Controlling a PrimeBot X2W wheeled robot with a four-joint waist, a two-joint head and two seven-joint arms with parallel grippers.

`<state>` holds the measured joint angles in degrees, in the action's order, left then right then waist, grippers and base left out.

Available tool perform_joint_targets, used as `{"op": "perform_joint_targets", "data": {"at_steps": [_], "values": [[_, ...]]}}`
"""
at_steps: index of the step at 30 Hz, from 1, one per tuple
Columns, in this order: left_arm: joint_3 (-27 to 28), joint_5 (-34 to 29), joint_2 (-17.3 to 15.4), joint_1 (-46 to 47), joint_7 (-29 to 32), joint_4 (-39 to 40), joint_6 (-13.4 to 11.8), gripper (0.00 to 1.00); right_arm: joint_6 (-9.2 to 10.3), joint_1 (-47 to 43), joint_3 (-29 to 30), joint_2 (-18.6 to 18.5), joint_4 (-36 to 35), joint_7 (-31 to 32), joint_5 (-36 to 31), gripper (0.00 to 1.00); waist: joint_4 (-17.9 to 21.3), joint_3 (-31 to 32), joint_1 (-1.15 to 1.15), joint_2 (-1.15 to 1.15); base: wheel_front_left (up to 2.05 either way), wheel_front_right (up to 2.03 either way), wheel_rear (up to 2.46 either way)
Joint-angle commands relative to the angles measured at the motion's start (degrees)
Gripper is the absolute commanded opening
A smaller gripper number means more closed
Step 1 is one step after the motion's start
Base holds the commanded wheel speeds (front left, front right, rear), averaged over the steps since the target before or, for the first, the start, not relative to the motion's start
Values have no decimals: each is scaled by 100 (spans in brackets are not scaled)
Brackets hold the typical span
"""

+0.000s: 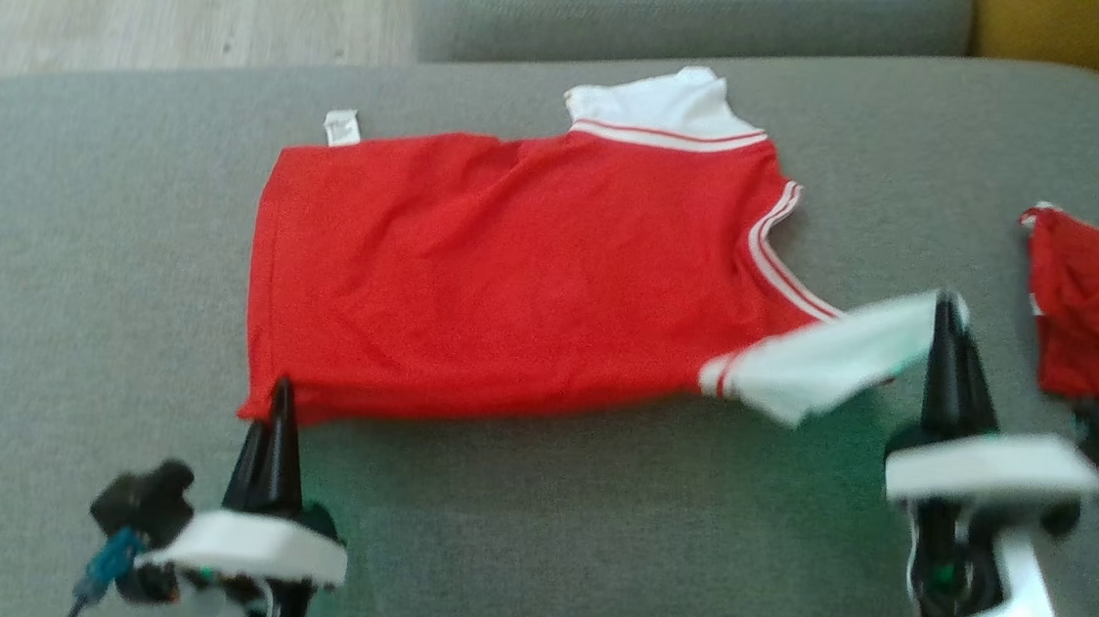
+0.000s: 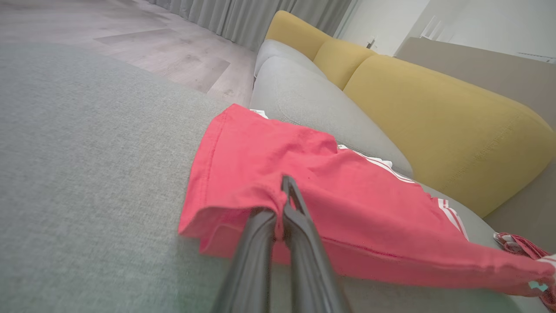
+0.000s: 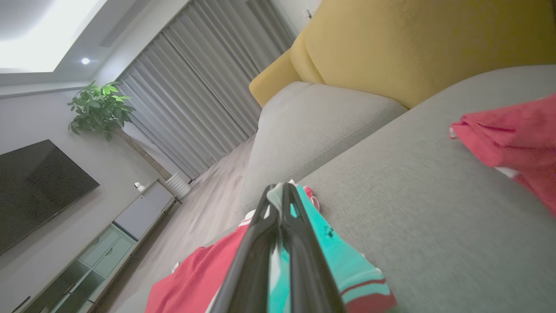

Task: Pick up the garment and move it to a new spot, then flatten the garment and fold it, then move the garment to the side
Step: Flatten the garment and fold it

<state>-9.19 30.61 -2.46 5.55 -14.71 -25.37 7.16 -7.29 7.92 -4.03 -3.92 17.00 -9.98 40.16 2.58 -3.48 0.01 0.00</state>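
The garment lies spread mid-cushion on the sofa — left claw clamped on its near hem corner, right claw on its white sleeve. Folding seems in hand; next, open both claws and let go of the hem and sleeve.

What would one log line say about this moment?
left gripper: shut on red shirt hem | right gripper: shut on white sleeve | surface: grey sofa

head: high, looking down on sofa seat | wrists: low, close, skimming along seat | shared: red garment
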Motion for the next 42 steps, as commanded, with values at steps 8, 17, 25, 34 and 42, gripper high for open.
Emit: {"op": "perform_joint_targets", "data": {"at_steps": [8, 17, 25, 34, 42], "values": [[108, 109, -43, 1126, -29, -503, -138, 0, -20, 1694, -113, 82, 1024, 137, -550, 0, -285, -490, -1, 0, 0, 0, 0], [-74, 100, -42, 1835, -29, -976, -165, 0, -20, 2654, -26, 91, 2227, -171, -1001, 0, -419, -820, -1, 0, 0, 0, 0], [-61, -250, -42, 2223, -29, -1058, -661, 100, -20, 3203, 119, 96, 2845, -486, -1398, 100, -463, -913, -1, 0, 0, 0, 0], [262, -1411, -42, 1160, -29, -664, -1226, 100, -20, 1955, 345, 83, 1739, -500, -2915, 100, -419, -554, -1, 0, 0, 0, 0], [376, -1836, -42, 253, -29, -356, -1261, 100, -20, 873, 403, 101, 1494, -501, -3094, 100, -375, -53, -1, 0, 0, 0, 0]]}}
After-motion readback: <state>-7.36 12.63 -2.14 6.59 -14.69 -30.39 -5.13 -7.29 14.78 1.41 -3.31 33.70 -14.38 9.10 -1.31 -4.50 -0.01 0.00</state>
